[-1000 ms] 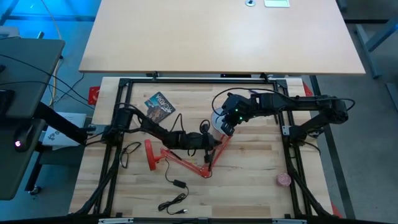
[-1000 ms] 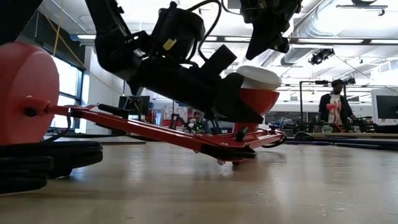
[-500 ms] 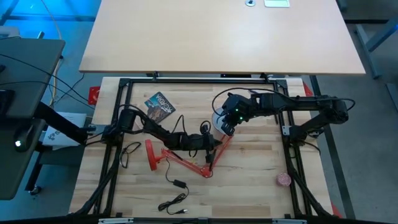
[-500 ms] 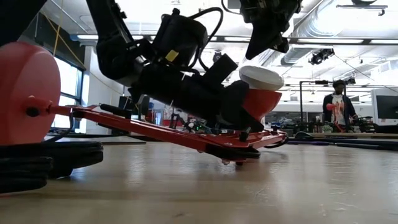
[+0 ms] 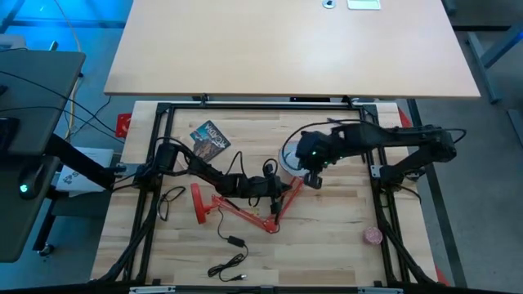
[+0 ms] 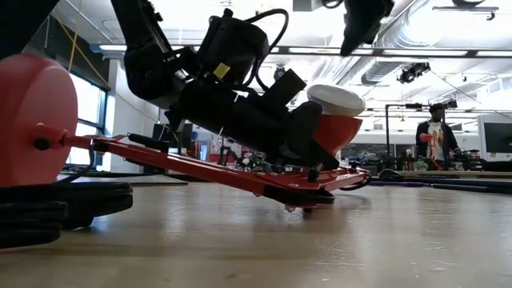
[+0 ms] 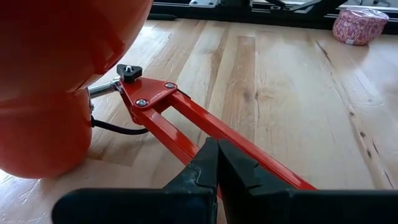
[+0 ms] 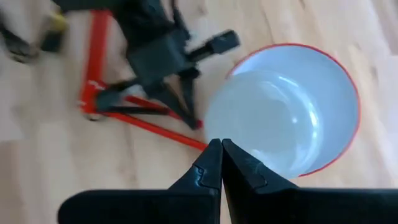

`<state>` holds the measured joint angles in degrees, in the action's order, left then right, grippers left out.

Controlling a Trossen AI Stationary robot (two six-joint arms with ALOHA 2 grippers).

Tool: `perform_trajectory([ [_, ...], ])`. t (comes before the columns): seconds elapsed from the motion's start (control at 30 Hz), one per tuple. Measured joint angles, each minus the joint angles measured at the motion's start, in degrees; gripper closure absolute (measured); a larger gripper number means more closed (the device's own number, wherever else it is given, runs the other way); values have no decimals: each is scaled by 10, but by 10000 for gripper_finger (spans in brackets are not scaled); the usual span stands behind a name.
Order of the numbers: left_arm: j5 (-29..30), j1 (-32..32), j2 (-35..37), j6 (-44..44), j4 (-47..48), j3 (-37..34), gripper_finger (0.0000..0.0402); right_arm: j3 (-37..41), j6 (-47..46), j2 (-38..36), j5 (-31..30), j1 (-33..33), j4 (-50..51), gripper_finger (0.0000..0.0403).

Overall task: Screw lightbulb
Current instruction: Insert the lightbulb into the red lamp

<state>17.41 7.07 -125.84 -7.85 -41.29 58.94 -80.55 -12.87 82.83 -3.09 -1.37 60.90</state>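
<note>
Low view, near to far. On the table (image 6: 264, 248) nearest you sits the round red base (image 6: 32, 120) of one lamp, its red arm (image 6: 200, 164) slanting away. The left gripper (image 7: 217, 149) meets that arm with its fingers pressed together. You cannot tell whether they pinch the arm or only bear down on it. Beyond it the red shade (image 6: 340, 130) tilts upward, and the one bulb (image 6: 336, 98) sits in its mouth, a white dome standing just above the rim. The right gripper (image 8: 221, 152) hangs above and clear of the bulb, fingers together and holding nothing. Treat the bulb as light, smooth and probably brittle; its dome looks slippery under hard fingers. You would do best to take it across its widest girth, above the rim, with gentle pressure and the fingers square to the socket axis. The neck is hidden inside the shade, so how far it is threaded cannot be read. Count: one bulb, one lamp, two grippers, one short pink cylinder (image 7: 360, 25) off to the side, and one person (image 6: 433, 132) far across the room.
</note>
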Motion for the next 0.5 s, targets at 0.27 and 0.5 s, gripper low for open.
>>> perform_trajectory([
  [0.27, 3, 0, 0, 24, 7, 0, 402, 1, 84, 53, -34, 7, 2, 403],
  [0.5, 3, 0, 1, 25, 9, 0, 402, 1, 104, 60, -44, -16, 11, 403],
])
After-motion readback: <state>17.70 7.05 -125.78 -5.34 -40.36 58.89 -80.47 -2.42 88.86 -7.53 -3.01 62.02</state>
